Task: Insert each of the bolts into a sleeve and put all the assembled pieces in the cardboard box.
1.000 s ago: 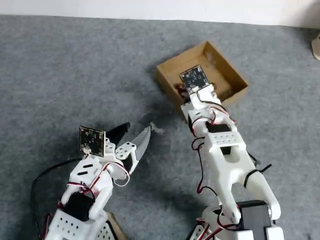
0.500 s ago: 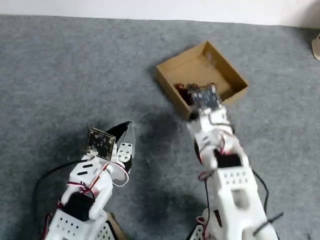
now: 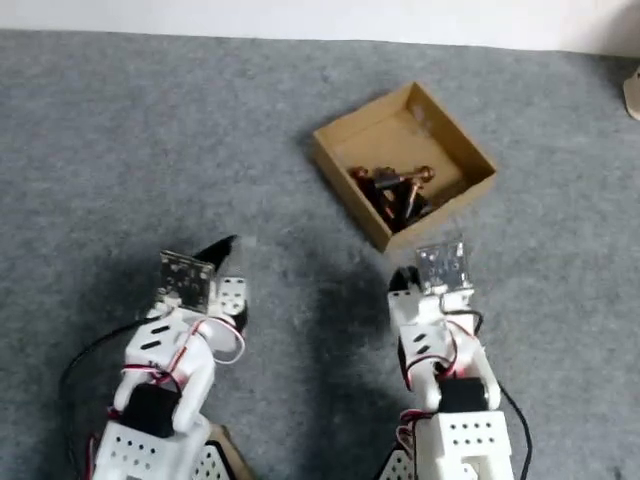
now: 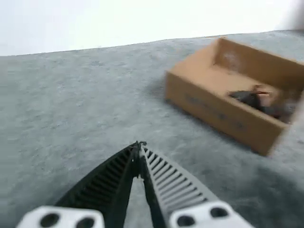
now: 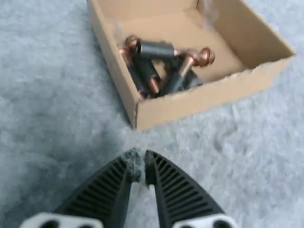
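Observation:
The cardboard box (image 3: 343, 185) sits at the far middle of the grey carpet. Several assembled pieces (image 3: 393, 190), copper bolts in dark sleeves, lie piled inside it. From the right wrist, the pile (image 5: 161, 64) rests against the box's near wall (image 5: 204, 97). My right gripper (image 5: 138, 157) is shut and holds nothing, a short way in front of that wall. My left gripper (image 4: 138, 146) is also shut and holds nothing. It points over bare carpet, with the box (image 4: 213, 111) well off to its side. In the high view its dark tip (image 3: 222, 247) lies left of the box.
Grey carpet (image 3: 150, 130) covers the table, open on the left and in front of the box. Both arms stand at the near edge, the right arm (image 3: 440, 330) just below the box. A pale object (image 3: 632, 92) pokes in at the right edge.
The right arm has pulled back from over the box toward the near edge, uncovering the pieces inside. The left gripper has shut and drawn back slightly.

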{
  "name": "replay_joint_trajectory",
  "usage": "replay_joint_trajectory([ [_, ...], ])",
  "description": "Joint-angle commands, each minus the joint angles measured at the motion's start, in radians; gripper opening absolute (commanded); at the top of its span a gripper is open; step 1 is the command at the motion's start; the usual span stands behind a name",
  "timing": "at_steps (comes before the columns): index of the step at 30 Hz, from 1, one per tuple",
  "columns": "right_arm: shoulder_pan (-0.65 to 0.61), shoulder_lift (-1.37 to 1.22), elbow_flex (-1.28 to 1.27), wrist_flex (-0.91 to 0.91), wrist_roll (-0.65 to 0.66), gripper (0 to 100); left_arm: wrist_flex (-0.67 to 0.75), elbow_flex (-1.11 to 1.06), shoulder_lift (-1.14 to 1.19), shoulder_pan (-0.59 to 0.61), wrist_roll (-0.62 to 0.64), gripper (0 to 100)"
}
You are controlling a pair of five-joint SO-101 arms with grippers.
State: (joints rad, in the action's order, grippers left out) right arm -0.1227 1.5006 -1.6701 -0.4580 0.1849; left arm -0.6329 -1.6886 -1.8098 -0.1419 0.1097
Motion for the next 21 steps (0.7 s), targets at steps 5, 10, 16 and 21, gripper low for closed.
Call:
replay_joint_trajectory([
  [5, 0.016, 0.163, -0.134, -0.081, -0.008, 0.5, -0.245, 0.081, -0.016, 0.147, -0.005, 1],
  [10, 0.035, 0.249, -0.134, -0.257, -0.008, 0.5, -0.368, 0.104, -0.018, 0.259, -0.005, 1],
  [16, 0.039, 0.314, -0.134, -0.579, -0.006, 0.5, -0.445, 0.084, -0.018, 0.351, -0.025, 1],
  [21, 0.035, 0.332, -0.134, -0.771, -0.002, 0.5, -0.534, 0.082, -0.018, 0.361, -0.229, 1],
])
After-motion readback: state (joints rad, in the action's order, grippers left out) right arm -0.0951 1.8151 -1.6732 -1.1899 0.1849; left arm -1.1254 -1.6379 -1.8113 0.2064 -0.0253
